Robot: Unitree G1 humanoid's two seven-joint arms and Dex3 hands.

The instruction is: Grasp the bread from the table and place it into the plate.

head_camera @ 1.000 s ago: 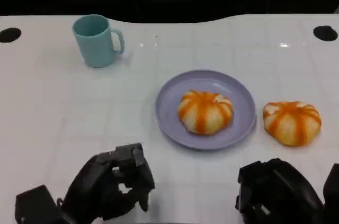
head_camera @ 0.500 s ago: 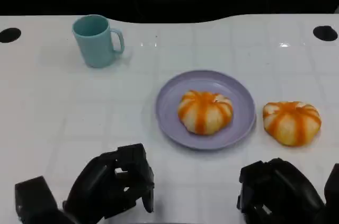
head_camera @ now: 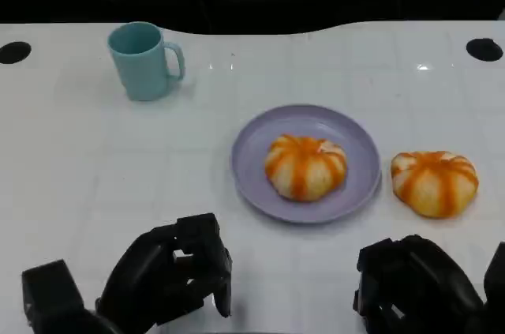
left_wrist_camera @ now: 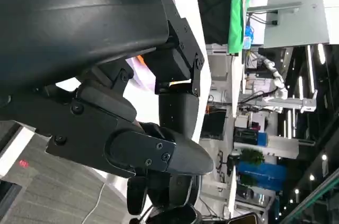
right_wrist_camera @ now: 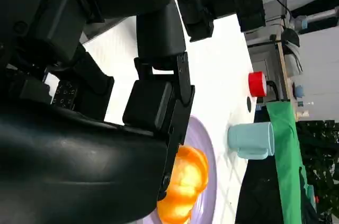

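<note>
Head view: almost nothing had changed over the last second. The left hand [head_camera: 170,275] had only shifted slightly at the near left edge, fingers curled in on nothing. The right hand [head_camera: 414,287] sat at the near right, also curled and holding nothing. One round orange-striped bread bun [head_camera: 305,166] lay in the lavender round plate [head_camera: 256,136]; a second orange-striped bun [head_camera: 435,182] lay on the white surface [head_camera: 87,168] just right of the plate, so I'd guess that one comes next. A teal ceramic mug [head_camera: 144,60] stood far left.

Left wrist view: the hand's dark fingers [left_wrist_camera: 177,110], nothing gripped.

Right wrist view: bun, plate and mug again. No readable writing anywhere.
</note>
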